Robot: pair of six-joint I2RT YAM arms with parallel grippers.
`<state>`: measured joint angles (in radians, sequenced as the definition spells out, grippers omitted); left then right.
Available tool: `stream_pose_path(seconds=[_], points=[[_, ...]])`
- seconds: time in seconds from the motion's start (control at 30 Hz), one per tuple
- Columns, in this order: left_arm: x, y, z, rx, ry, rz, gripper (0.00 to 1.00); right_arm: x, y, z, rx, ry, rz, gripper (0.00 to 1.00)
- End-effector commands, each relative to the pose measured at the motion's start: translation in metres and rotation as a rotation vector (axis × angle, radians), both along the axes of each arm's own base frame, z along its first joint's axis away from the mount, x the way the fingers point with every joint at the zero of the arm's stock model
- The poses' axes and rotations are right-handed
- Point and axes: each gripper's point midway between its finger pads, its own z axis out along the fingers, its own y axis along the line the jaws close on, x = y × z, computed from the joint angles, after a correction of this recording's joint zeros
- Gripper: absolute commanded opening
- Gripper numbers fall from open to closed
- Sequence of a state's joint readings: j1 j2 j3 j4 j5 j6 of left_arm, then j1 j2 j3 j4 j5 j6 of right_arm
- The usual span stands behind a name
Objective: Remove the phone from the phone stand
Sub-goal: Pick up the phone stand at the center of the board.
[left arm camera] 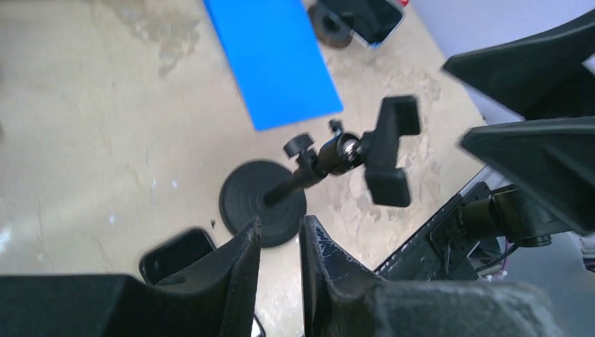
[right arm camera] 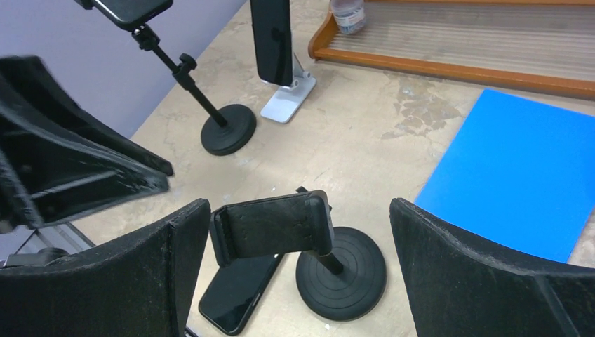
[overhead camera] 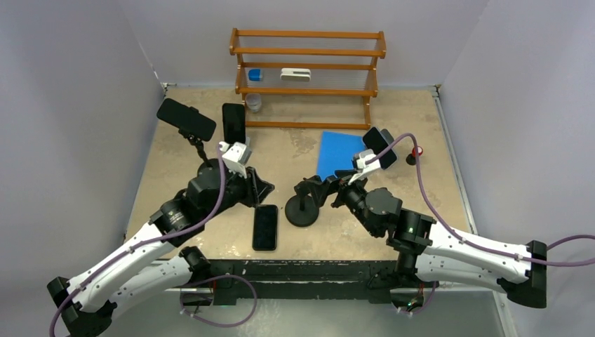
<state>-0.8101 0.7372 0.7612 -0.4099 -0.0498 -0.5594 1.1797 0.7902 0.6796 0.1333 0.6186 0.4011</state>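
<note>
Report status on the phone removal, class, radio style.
Left gripper slightly open, empty; right gripper open. Phone flat on table, off empty stand. Nothing obstructing.

Materials and finishes, placed relative to the black phone stand (overhead camera: 302, 208):

- Phone stand: matt black, plastic-looking clamp; round base with fine concentric ridges.
- Phone (overhead camera: 265, 227), flat just left of the base: glossy black glass face.
- Table (overhead camera: 421, 126): beige, stone-like, mottled and scuffed, dull.
- Blue sheet (overhead camera: 340, 154), behind the stand: smooth, matt, paper or thin plastic.
- Rack (overhead camera: 307, 76), far behind: varnished reddish wood with a soft sheen.
- Folding stand (right arm camera: 288, 98), behind left: brushed silver metal.
- Right gripper (right arm camera: 302, 274) finger pads: rough, grainy black.
- Left gripper (left arm camera: 279, 267) pads: black, scratched, worn.
</note>
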Motion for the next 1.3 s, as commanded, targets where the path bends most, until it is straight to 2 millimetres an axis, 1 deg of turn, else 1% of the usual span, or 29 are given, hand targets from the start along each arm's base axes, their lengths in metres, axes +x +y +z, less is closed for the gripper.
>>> stream_pose_path(seconds=[0.0,0.07,0.13,0.23,0.4,0.57,0.63,0.7,0.77,0.9,1.0,1.1,1.2,1.27], points=[[0.017,-0.003,0.066,-0.05,-0.343,-0.038,0.26,0.008,-0.001,0.011,0.086,0.015,-0.069,0.97],[0.02,-0.002,0.076,-0.051,-0.418,-0.038,0.27,0.007,0.0,0.014,0.116,0.018,-0.066,0.95],[0.021,-0.002,0.082,-0.054,-0.467,-0.048,0.27,0.001,0.005,0.016,0.139,0.007,-0.014,0.95],[0.015,-0.006,0.085,-0.063,-0.507,-0.096,0.27,-0.011,0.008,0.019,0.178,-0.037,0.078,0.97],[0.001,-0.003,0.085,-0.077,-0.53,-0.14,0.29,-0.013,-0.001,0.008,0.183,-0.088,0.079,0.99],[-0.003,0.007,0.087,-0.088,-0.546,-0.113,0.3,-0.022,-0.005,-0.003,0.272,-0.113,0.118,0.99],[-0.003,0.009,0.088,-0.09,-0.55,-0.107,0.3,-0.024,-0.005,-0.01,0.305,-0.107,0.125,0.98],[-0.003,0.01,0.087,-0.09,-0.544,-0.105,0.3,-0.027,-0.001,-0.02,0.313,-0.1,0.15,0.98],[0.002,0.013,0.086,-0.08,-0.531,-0.071,0.3,-0.029,0.006,-0.031,0.306,-0.087,0.17,0.97],[0.004,0.015,0.086,-0.072,-0.525,-0.055,0.3,-0.032,0.022,-0.054,0.269,-0.072,0.225,0.96],[0.003,0.015,0.086,-0.072,-0.526,-0.055,0.3,-0.029,0.029,-0.067,0.228,-0.089,0.232,0.94],[0.003,0.017,0.086,-0.071,-0.528,-0.051,0.3,-0.023,0.028,-0.075,0.218,-0.12,0.205,0.92],[0.004,0.018,0.086,-0.068,-0.529,-0.044,0.3,-0.017,0.021,-0.074,0.247,-0.174,0.161,0.89],[0.004,0.019,0.086,-0.066,-0.529,-0.042,0.3,-0.012,0.022,-0.074,0.243,-0.2,0.14,0.88]])
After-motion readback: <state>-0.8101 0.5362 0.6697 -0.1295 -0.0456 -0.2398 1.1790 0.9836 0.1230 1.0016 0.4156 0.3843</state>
